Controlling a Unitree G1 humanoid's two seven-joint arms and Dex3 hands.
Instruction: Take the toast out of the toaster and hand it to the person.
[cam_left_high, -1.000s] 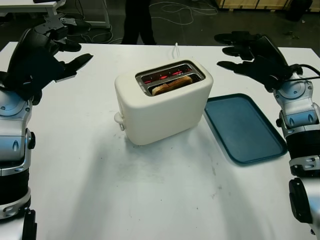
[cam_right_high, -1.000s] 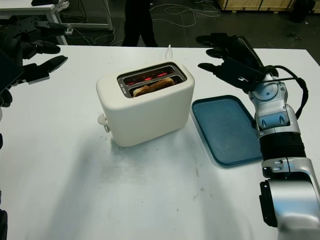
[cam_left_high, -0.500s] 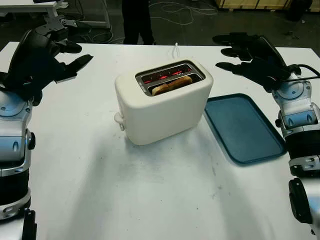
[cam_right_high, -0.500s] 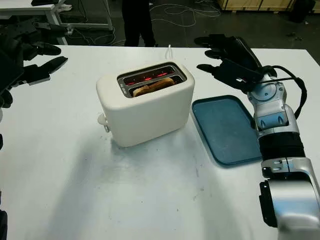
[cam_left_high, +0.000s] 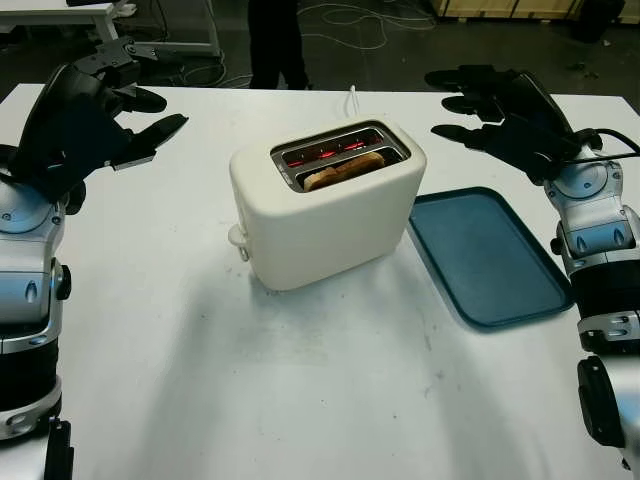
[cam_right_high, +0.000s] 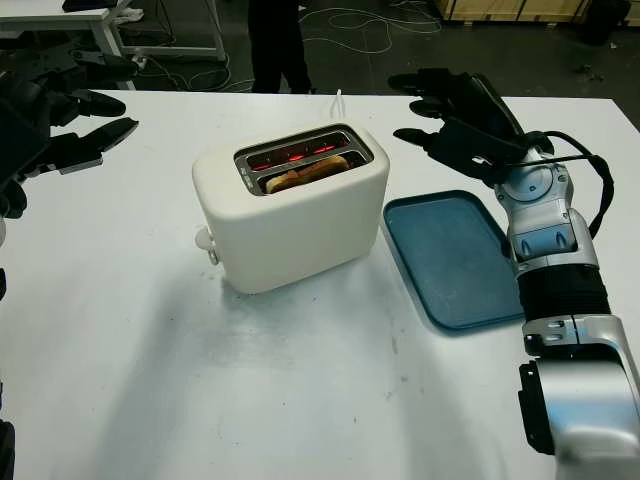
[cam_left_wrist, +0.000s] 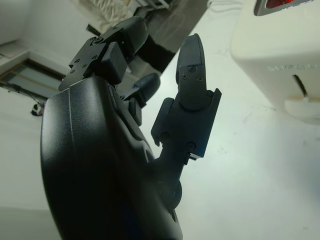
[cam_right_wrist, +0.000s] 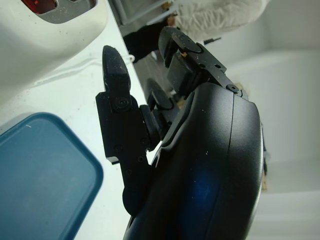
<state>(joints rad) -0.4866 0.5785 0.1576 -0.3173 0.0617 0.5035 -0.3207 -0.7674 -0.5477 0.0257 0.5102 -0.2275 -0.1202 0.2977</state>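
Cream-white two-slot plastic toaster stands near the middle of the white table, its round lever knob on the end facing the robot's left side. The farther slot glows red inside. A browned slice of toast sits upright in the nearer slot, its top edge just at the slot's rim.

A flat dark-blue rectangular plastic tray lies just beside the toaster on the robot's right, with nothing on it.

Left hand, black three-fingered, is raised above the far left part of the table, well apart from the toaster, open and holding nothing. Right hand is raised beyond the tray's far end, level with the toaster's top and near it, open too, touching nothing.

A person's dark-clothed legs stand beyond the table's far edge.
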